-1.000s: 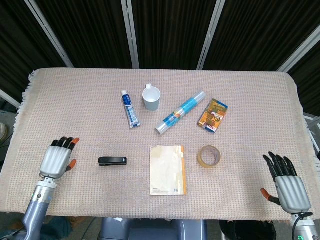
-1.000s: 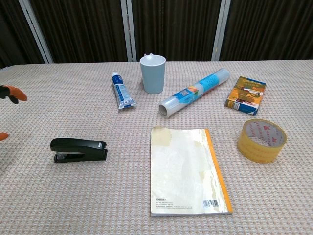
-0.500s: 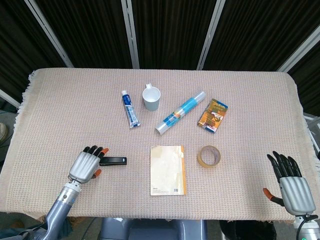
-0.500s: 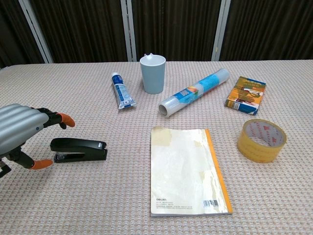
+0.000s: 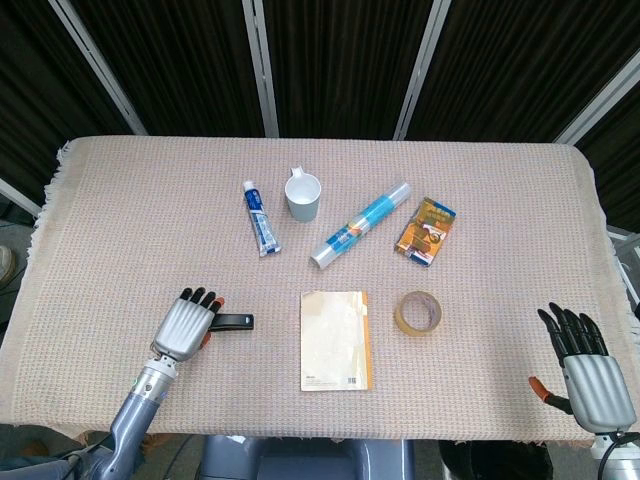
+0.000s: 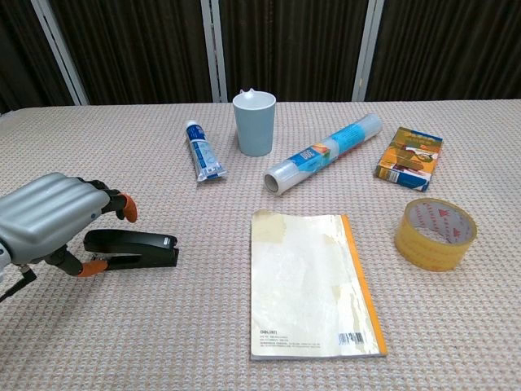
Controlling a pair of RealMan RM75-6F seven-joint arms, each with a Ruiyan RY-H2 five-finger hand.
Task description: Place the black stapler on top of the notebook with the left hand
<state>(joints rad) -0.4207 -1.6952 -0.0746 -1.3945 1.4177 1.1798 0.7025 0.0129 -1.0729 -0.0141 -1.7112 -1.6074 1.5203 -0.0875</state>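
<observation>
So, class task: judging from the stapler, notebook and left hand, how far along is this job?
Done: nothing placed; the notebook is bare on top. In hand: the left hand is over one end of the black stapler, which lies on the table; no grip shows. Left: grasp, lift, set it on the notebook.

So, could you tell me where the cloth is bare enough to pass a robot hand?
Free: the strip between the black stapler and notebook, and right of the tape roll. Crowded: the back row from toothpaste tube to snack box.
</observation>
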